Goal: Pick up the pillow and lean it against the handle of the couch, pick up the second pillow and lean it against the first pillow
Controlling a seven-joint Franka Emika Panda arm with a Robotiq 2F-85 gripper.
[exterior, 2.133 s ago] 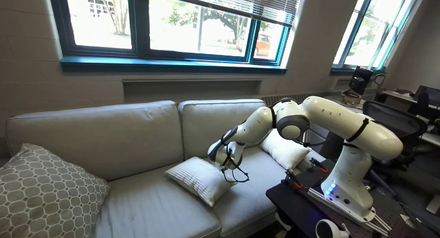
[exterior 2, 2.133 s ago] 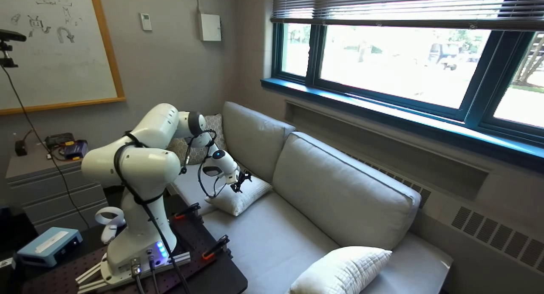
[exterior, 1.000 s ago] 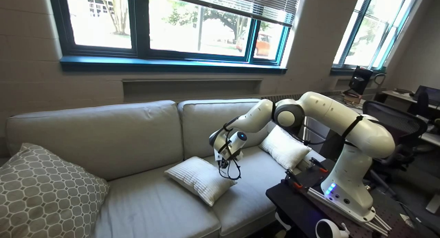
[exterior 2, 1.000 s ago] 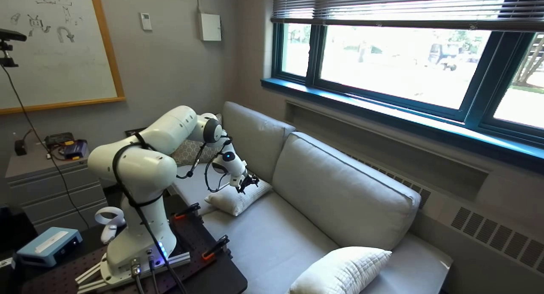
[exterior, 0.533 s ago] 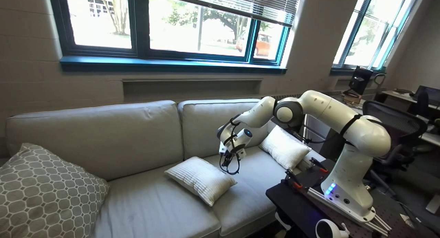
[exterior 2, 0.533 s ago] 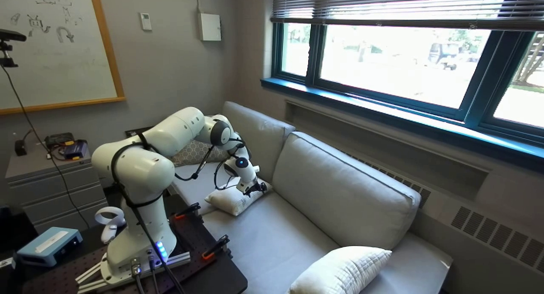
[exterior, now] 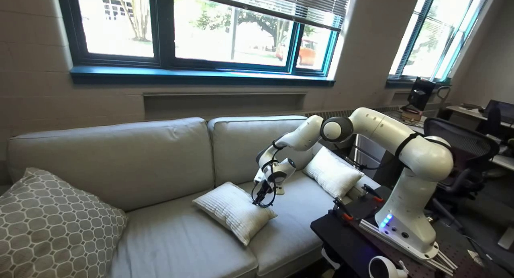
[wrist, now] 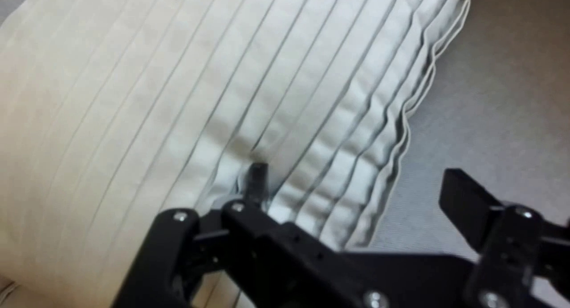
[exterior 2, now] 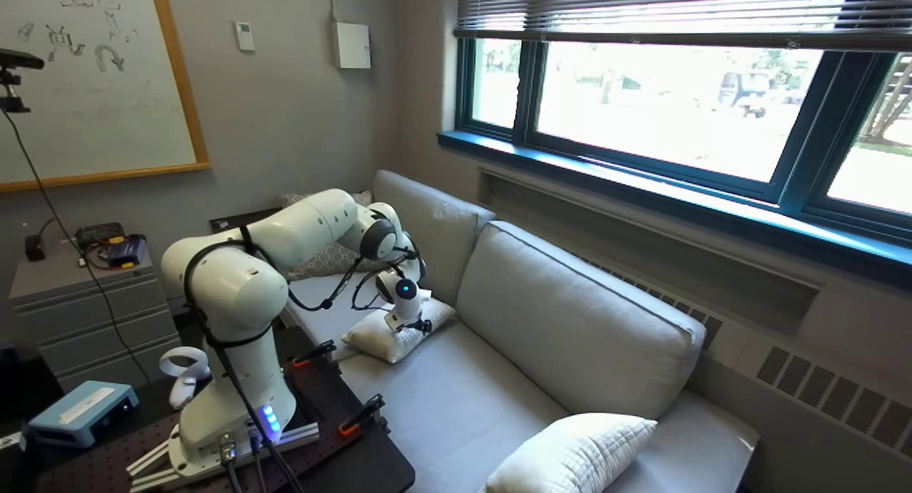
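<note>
A white ribbed pillow (exterior: 231, 209) lies flat on the couch seat (exterior: 172, 234), near the gap between the seat cushions. It also shows in an exterior view (exterior 2: 381, 336) and fills much of the wrist view (wrist: 147, 103). My gripper (wrist: 356, 174) is open and empty. In the wrist view one finger presses into the pillow's top, making creases; the other is past its edge, over the grey seat. The gripper shows at the pillow in both exterior views (exterior: 261, 197) (exterior 2: 417, 328). A second white pillow (exterior: 333, 171) rests tilted at the couch's end, also in an exterior view (exterior 2: 573, 454).
A large grey patterned pillow (exterior: 60, 221) is at the opposite couch end, partly behind my arm in an exterior view (exterior 2: 328, 261). Couch back cushions (exterior 2: 577, 318) stand behind the seat. The black robot table (exterior 2: 370, 450) with orange-tipped clamps (exterior 2: 363, 414) borders the couch front.
My gripper has turned and come down onto the pillow. The pillow has shifted slightly under it. The second pillow has not moved.
</note>
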